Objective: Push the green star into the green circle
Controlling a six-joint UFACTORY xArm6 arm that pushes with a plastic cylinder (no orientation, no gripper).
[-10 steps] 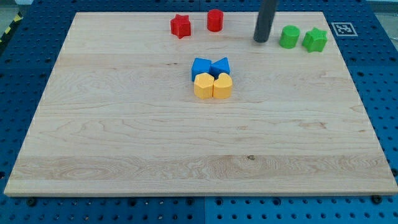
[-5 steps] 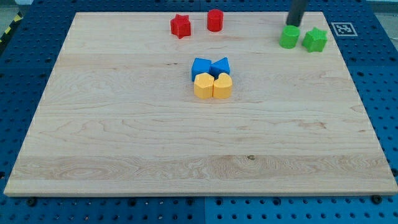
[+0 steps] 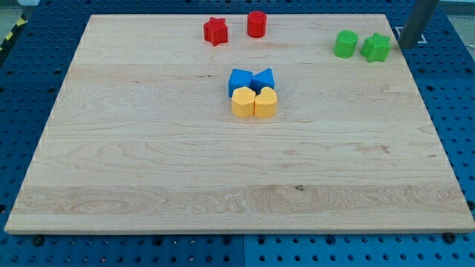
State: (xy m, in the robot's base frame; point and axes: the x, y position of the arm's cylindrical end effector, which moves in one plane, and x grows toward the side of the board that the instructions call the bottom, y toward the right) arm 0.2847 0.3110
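The green star (image 3: 376, 47) sits near the board's top right corner. The green circle (image 3: 345, 44) stands just to its left, a narrow gap between them. My tip (image 3: 409, 46) is off the board's right edge, over the tag, a short way right of the green star and not touching it. The rod runs up out of the view's top.
A red star (image 3: 215, 30) and red circle (image 3: 257, 24) sit at the top middle. Two blue blocks (image 3: 251, 78) and two yellow blocks (image 3: 254, 102) cluster at the board's centre. A printed tag (image 3: 423, 35) lies beside the wooden board (image 3: 148, 163), on the blue pegboard.
My tip has swept right along the top, from left of the green circle, past above it, to the right of the green star. No block has moved.
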